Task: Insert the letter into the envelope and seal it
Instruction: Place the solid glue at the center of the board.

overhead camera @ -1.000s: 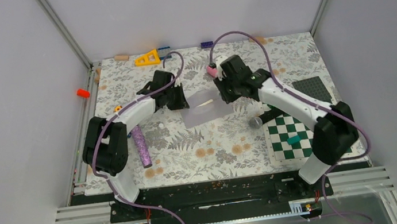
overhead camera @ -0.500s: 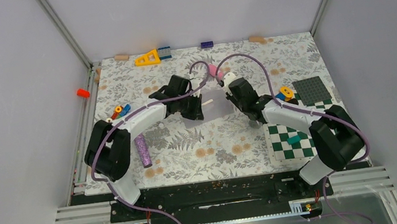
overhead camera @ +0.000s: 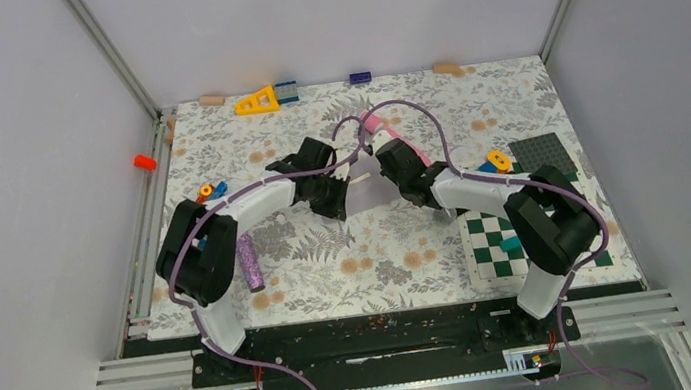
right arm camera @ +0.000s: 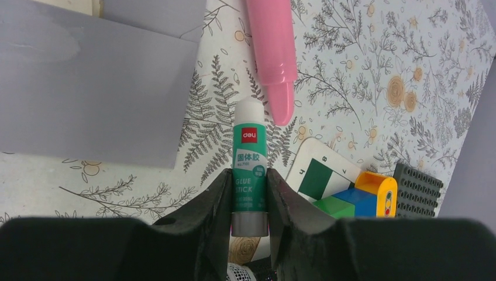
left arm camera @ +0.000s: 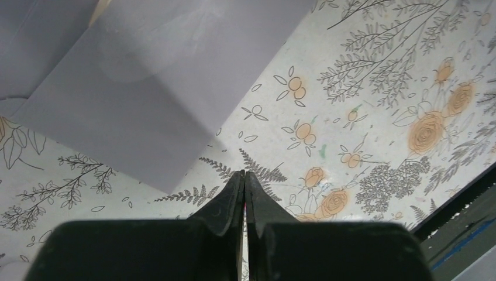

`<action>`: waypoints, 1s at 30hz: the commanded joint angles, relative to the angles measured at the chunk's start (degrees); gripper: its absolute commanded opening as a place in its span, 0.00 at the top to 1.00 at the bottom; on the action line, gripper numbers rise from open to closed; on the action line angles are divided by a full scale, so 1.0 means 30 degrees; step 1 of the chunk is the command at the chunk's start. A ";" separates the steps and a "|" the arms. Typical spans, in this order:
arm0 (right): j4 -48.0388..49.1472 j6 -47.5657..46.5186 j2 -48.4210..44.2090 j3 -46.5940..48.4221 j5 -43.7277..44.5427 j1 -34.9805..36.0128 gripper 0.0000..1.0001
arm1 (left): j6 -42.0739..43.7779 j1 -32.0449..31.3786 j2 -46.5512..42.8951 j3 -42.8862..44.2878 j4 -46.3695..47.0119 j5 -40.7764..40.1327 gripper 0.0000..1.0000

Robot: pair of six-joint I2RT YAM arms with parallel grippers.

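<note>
— Floral cloth covers the table point(overhead camera: 328, 248), with grey walls around it. Where is the envelope?

— The envelope point(left arm camera: 152, 88) lies flat on the cloth, just ahead of the left pincer point(left arm camera: 244, 175) and a little to its left. It does not touch the fingers.

— And how does that pincer stand?

— Its fingers are pressed together, with nothing between them.

— The other one?

— The right pincer point(right arm camera: 250, 184) pinches a green glue stick point(right arm camera: 250, 155), whose white cap points forward. The envelope is ahead and to its left, apart from the stick. Just past the cap lies a pink tube point(right arm camera: 272, 52). To the right of this pincer is a corner of a checkerboard mat point(right arm camera: 316, 172), and further right a toy block point(right arm camera: 357, 199).

— Is the letter inside?

— A cream strip point(right arm camera: 76, 6) shows at the envelope's far edge. I cannot tell whether it is the letter.
</note>
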 commanded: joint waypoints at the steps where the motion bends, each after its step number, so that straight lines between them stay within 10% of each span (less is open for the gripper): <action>1: -0.1569 0.0169 0.0536 0.1419 0.0592 0.0627 1.00 | 0.0675 -0.0157 0.0156 0.0334 -0.0279 -0.0835 1.00; 19: -0.4625 -0.0272 0.2758 0.2633 0.1254 0.1013 0.55 | 0.0763 -0.0135 -0.0017 0.0332 -0.0554 -0.1057 1.00; 30: -0.5506 0.0172 0.2826 0.3222 0.1028 0.0995 0.49 | 0.0714 -0.0186 -0.0039 0.0179 -0.0695 -0.2131 1.00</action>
